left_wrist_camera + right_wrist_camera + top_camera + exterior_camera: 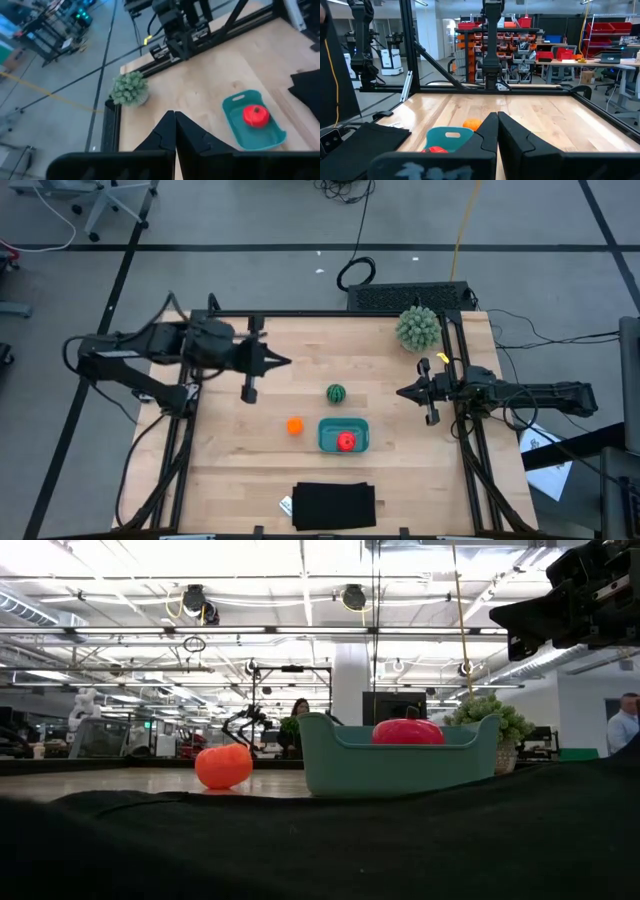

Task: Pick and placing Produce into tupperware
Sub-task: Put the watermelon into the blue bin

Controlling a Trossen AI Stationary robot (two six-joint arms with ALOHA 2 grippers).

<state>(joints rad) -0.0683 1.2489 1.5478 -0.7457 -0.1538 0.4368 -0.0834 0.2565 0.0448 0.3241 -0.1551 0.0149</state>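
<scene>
Black cloth lies at the table's near edge, and just beyond it sits the teal tupperware with the red tomato inside, the orange ball on the wood just to its left and the striped watermelon a little farther back. Above the table's left side hangs the left gripper, fingers pressed together and holding nothing, while the right gripper hovers by the right rail, likewise closed and empty. Farthest back, the spiky green plant rests at the right rear corner.
</scene>
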